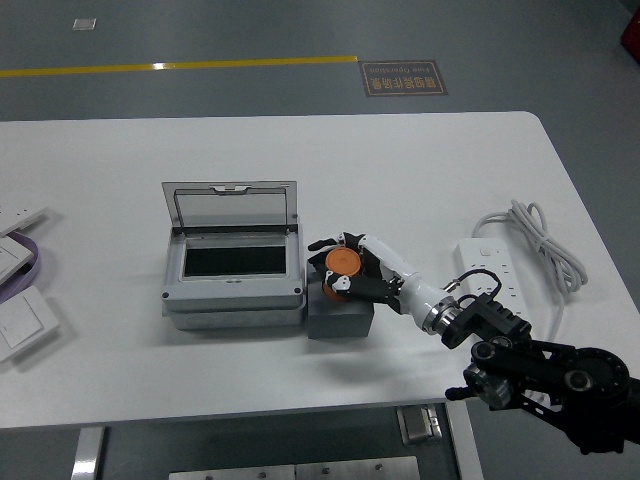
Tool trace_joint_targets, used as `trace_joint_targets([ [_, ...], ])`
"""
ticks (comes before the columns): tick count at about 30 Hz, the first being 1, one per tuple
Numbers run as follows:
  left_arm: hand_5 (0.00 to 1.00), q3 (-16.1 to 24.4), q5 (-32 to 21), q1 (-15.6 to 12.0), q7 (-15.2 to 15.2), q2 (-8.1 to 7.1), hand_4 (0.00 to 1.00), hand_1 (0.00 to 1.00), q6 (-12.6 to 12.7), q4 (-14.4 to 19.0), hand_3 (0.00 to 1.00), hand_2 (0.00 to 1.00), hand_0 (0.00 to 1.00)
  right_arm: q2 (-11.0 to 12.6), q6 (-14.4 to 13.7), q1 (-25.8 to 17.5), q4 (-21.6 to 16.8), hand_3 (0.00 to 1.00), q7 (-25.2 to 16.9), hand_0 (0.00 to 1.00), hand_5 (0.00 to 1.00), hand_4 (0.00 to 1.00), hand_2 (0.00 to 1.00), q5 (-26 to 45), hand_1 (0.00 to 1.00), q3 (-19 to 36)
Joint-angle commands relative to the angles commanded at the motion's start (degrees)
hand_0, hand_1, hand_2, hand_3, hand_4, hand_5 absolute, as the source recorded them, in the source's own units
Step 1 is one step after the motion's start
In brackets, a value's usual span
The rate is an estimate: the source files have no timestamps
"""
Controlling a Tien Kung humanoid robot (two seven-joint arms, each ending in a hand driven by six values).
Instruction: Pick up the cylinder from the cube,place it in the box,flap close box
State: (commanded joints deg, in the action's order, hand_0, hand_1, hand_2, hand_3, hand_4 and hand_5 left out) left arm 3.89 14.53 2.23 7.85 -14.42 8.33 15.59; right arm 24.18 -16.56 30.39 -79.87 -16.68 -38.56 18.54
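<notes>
An orange cylinder (343,266) stands on a dark grey cube (340,313) just right of the box. The grey box (232,275) lies mid-table with its clear lid (232,207) tipped up at the back, dark opening showing. My right hand (345,268) reaches in from the lower right, and its white and black fingers (365,289) curl around the cylinder, which still rests on the cube. The left arm is out of sight.
A white power strip (487,273) with a coiled white cable (540,240) lies at the right. White switch panels (20,315) and a purple item (30,262) sit at the left edge. The table's near edge runs just below the cube.
</notes>
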Motion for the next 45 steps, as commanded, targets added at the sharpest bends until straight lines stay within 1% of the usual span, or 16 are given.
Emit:
trace_joint_targets([
  [7, 0.215, -0.03, 0.03, 0.02, 0.04, 0.01, 0.684, 0.579, 0.0, 0.01, 0.622, 0.571, 0.595, 0.03, 0.05, 0.03, -0.06, 0.667, 0.27, 0.754, 0.093, 0.463, 0.629, 0.02, 0.692, -0.01],
  [8, 0.206, -0.01, 0.05, 0.02, 0.03, 0.0, 0.686, 0.579, 0.01, 0.0, 0.621, 0.572, 0.593, 0.03, 0.04, 0.03, -0.08, 0.669, 0.31, 0.753, 0.039, 0.417, 0.627, 0.01, 0.693, -0.01],
  [10, 0.206, -0.03, 0.04, 0.04, 0.02, -0.04, 0.686, 0.579, 0.02, -0.01, 0.621, 0.572, 0.593, 0.06, -0.08, 0.03, -0.17, 0.669, 0.42, 0.753, 0.039, 0.417, 0.627, 0.0, 0.693, 0.01],
  [15, 0.191, 0.02, 0.04, 0.0, -0.02, -0.06, 0.686, 0.579, 0.07, -0.02, 0.619, 0.571, 0.591, 0.11, -1.29, -0.19, -0.5, 0.658, 0.1, 0.752, 0.035, 0.412, 0.625, 0.45, 0.693, 0.24],
  [19, 0.191, 0.16, 0.02, 0.03, -0.1, -0.03, 0.686, 0.579, 0.08, -0.05, 0.619, 0.571, 0.591, 0.02, -2.13, -0.93, -0.89, 0.658, 0.87, 0.752, 0.035, 0.412, 0.625, -0.14, 0.693, 1.66],
  [20, 0.185, 0.24, 0.05, 0.06, -0.13, -0.01, 0.687, 0.578, 0.09, -0.06, 0.619, 0.571, 0.589, -0.03, -2.37, -1.29, -1.07, 0.615, 1.28, 0.757, 0.002, 0.294, 0.607, -0.56, 0.679, 2.42],
  [25, 0.185, 0.31, -0.11, 0.1, -0.28, 0.02, 0.687, 0.578, 0.14, -0.11, 0.619, 0.571, 0.589, -0.56, -3.32, -2.94, -1.87, 0.615, 1.99, 0.757, 0.002, 0.294, 0.607, -1.7, 0.679, 6.19],
  [26, 0.18, 0.29, -0.18, 0.1, -0.32, 0.02, 0.686, 0.578, 0.15, -0.13, 0.62, 0.571, 0.589, -0.77, -3.58, -3.24, -2.1, 0.499, 1.92, 0.754, 0.002, 0.186, 0.565, -1.87, 0.655, 7.08],
  [31, 0.18, 0.27, -0.38, 0.13, -0.42, -0.05, 0.686, 0.578, 0.17, -0.2, 0.62, 0.571, 0.589, -1.67, -4.57, -3.8, -2.49, 0.499, 1.11, 0.754, 0.002, 0.186, 0.565, -2.24, 0.655, 9.96],
  [32, 0.177, 0.22, -0.44, 0.11, -0.43, -0.05, 0.689, 0.576, 0.18, -0.21, 0.621, 0.572, 0.589, -1.83, -4.75, -3.84, -2.48, 0.413, 0.89, 0.701, 0.002, 0.074, 0.542, -2.23, 0.58, 10.38],
  [34, 0.177, 0.22, -0.51, 0.09, -0.45, -0.03, 0.689, 0.576, 0.19, -0.2, 0.621, 0.572, 0.589, -2.04, -5.11, -3.85, -2.57, 0.413, 0.52, 0.701, 0.002, 0.074, 0.542, -2.14, 0.58, 11.05],
  [37, 0.177, 0.18, -0.58, 0.06, -0.47, -0.02, 0.689, 0.576, 0.19, -0.2, 0.621, 0.572, 0.589, -2.33, -6.41, -3.45, -3.29, 0.413, 0.48, 0.701, 0.002, 0.074, 0.542, -2.92, 0.58, 11.68],
  [38, 0.184, 0.14, -0.63, 0.05, -0.49, -0.04, 0.691, 0.576, 0.2, -0.21, 0.622, 0.57, 0.588, -2.49, -7.18, -3.14, -3.83, 0.361, 0.87, 0.602, 0.002, 0.081, 0.496, -3.84, 0.512, 11.83],
  [42, 0.184, -0.14, -0.88, 0.04, -0.52, -0.13, 0.691, 0.576, 0.25, -0.24, 0.622, 0.57, 0.588, -3.56, -10.16, -0.98, -6.37, 0.361, 2.85, 0.602, 0.002, 0.081, 0.496, -7.95, 0.512, 11.63],
  [43, 0.184, -0.23, -0.96, 0.03, -0.51, -0.15, 0.691, 0.576, 0.26, -0.24, 0.622, 0.57, 0.588, -3.88, -10.81, -0.39, -6.77, 0.361, 2.81, 0.602, 0.002, 0.081, 0.496, -8.32, 0.512, 11.35],
  [45, 0.184, -0.49, -1.17, 0.0, -0.5, -0.18, 0.692, 0.575, 0.29, -0.25, 0.622, 0.57, 0.589, -5.07, -12.69, 1.61, -7.31, 0.354, 1.42, 0.572, 0.002, 0.07, 0.487, -7.02, 0.485, 9.93],
])
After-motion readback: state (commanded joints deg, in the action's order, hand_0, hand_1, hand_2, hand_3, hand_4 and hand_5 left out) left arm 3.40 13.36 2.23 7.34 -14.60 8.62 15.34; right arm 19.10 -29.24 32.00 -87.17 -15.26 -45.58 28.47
